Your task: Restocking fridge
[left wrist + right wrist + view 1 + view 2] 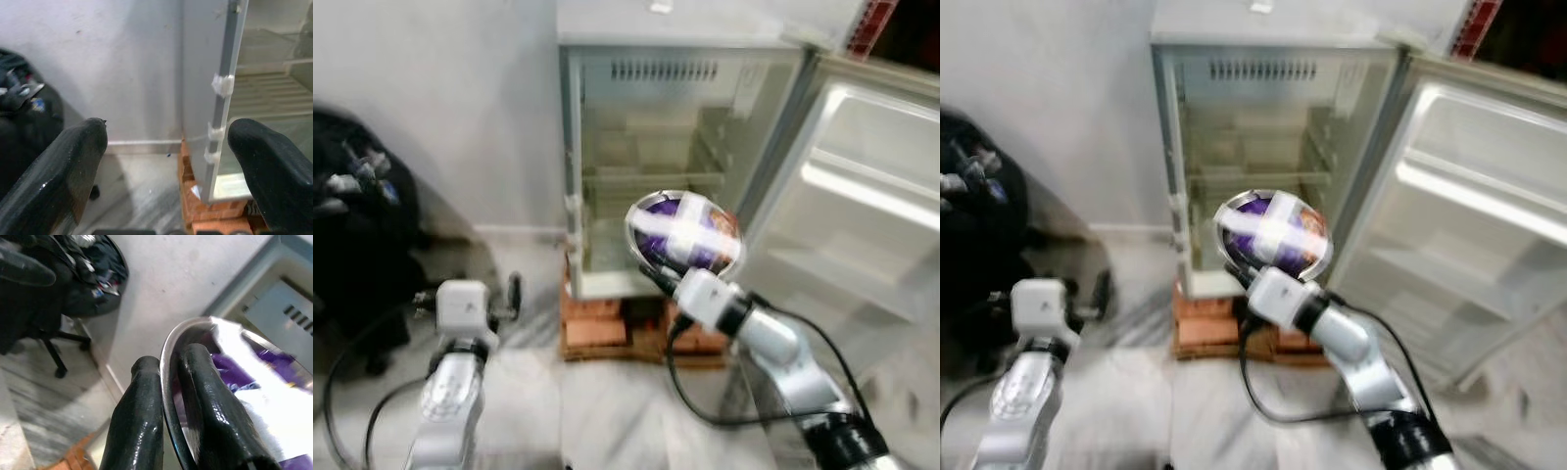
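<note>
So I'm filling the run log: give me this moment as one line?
right gripper: shut on steel bowl rim, raised before open fridge | left gripper: open, low, idle | shelves bare

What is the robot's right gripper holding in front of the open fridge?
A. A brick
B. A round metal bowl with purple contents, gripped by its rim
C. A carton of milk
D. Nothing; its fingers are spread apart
B: the right gripper pinches the rim of the metal bowl, one finger on each side, before the open fridge.
</note>
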`<state>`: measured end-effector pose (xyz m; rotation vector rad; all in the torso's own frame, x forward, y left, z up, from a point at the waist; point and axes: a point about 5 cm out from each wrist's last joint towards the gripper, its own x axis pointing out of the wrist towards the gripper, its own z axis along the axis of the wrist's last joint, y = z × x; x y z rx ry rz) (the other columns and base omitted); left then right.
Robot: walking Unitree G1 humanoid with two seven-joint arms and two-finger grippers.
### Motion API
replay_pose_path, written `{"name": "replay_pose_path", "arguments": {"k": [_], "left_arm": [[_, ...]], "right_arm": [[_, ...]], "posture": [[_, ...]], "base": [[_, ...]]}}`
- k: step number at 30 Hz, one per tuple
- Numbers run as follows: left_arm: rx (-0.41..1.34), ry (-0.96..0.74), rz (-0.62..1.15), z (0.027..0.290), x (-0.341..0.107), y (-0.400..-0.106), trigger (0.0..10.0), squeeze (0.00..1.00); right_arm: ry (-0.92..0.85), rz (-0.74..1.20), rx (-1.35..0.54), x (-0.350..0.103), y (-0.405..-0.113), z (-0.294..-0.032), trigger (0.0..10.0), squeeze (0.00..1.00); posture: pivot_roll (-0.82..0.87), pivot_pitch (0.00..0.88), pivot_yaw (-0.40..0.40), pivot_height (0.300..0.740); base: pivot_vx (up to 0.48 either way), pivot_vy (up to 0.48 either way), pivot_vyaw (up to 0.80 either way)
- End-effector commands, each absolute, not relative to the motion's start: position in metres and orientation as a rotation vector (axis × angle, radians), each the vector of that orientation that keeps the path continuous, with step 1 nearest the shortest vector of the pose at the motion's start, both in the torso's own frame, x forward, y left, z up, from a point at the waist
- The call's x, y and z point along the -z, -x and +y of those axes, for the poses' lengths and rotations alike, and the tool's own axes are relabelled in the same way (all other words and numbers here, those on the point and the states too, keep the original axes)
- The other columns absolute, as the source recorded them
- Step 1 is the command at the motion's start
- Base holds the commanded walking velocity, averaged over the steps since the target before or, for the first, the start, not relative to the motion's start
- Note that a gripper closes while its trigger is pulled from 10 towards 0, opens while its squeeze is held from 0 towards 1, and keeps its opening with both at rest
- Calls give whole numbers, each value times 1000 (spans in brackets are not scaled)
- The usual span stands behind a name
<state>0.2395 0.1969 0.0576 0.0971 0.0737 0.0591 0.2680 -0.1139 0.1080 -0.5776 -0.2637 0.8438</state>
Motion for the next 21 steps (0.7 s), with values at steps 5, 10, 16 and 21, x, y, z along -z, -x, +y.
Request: {"name": "replay_pose_path", "arguments": {"k": [5, 10, 16, 21], "left_arm": [[-45, -37, 52, 186, -61, -240, 10000, 0], [-19, -55, 54, 185, -61, -239, 10000, 0], [17, -50, 50, 181, -61, -240, 10000, 0], [28, -44, 47, 181, -62, -240, 10000, 0]], "right_arm": [[591, -281, -819, -112, -270, -120, 10000, 0], [586, -280, -812, -112, -270, -120, 10000, 0], [608, -271, -780, -111, -271, -123, 10000, 0], [608, -264, -766, -111, -273, -125, 10000, 0]], "posture": [[55, 0, -59, 740], [54, 0, -58, 740], [52, 0, -56, 740], [50, 0, -55, 740]], "base": [[49, 0, 0], [0, 0, 0], [45, 0, 0], [305, 0, 0]]}}
